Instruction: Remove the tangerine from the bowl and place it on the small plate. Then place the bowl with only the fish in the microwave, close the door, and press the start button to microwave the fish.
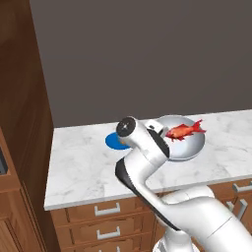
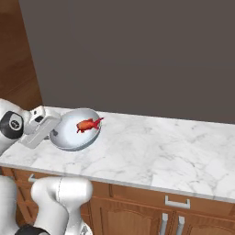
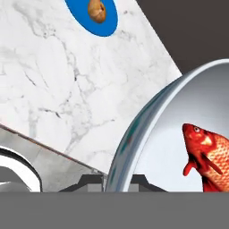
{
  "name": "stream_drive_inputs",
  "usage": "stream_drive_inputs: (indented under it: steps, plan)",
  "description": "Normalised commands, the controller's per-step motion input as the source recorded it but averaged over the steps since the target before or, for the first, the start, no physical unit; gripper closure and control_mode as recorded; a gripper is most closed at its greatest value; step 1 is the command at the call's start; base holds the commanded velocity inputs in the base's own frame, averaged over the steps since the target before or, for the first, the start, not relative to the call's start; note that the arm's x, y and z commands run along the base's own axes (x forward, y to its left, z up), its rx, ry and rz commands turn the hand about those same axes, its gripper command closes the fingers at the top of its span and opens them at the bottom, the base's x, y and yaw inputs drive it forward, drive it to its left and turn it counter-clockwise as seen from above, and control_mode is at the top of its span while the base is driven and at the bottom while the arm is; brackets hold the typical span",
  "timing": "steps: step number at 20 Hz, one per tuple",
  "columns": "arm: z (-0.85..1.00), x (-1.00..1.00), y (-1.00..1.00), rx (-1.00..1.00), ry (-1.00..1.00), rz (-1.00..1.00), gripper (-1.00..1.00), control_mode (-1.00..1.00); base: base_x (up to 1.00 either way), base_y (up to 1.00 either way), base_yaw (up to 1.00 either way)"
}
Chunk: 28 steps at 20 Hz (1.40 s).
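Pincer: in the hand view we see our pincer pressed together on the near rim of the bowl, one dark tip on each side of the wall, so it is pinching the bowl.
Bowl: in the right base view the bowl looks tilted and seems to hang just above the tabletop, at its left part; we cannot tell for certain whether its underside touches the marble.
Fish: the fish lies inside the bowl, alone there; in the left base view it sits toward the bowl's far side.
Small plate: the small plate rests flat on the tabletop, beyond the bowl in the hand view and left of the bowl in the left base view, near it but apart.
Tangerine: the tangerine sits on the small plate, clear of the bowl.
Step in hand: we judge the first part done, since the tangerine is on the plate and the bowl holds the fish alone; the step now is carrying the bowl to the microwave.
Next move: we think it calls for keeping the bowl close to level so the fish does not slide out, holding the rim grip firm, and turning toward the microwave, which lies outside these views.
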Motion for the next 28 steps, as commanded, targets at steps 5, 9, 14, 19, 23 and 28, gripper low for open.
stream_drive_inputs:
  steps: [5,9,14,19,23,28]
  plan:
    - [0.53,-0.97,0.01,-0.01,0.11,0.25,1.00,-1.00,0.00,0.00,0.00]
    - [0.40,-0.93,0.02,0.00,0.05,0.15,1.00,-1.00,0.00,0.00,0.00]
    - [-0.09,-0.13,0.05,0.00,0.09,0.01,1.00,-1.00,0.00,0.00,0.00]
    - [0.00,0.00,0.00,0.00,0.00,0.00,1.00,1.00,-1.00,0.19,-0.03]
    - [0.00,0.00,0.00,0.00,0.00,0.00,1.00,1.00,-1.00,0.50,-0.05]
    - [0.00,0.00,0.00,0.00,0.00,0.00,1.00,1.00,-0.88,0.92,0.03]
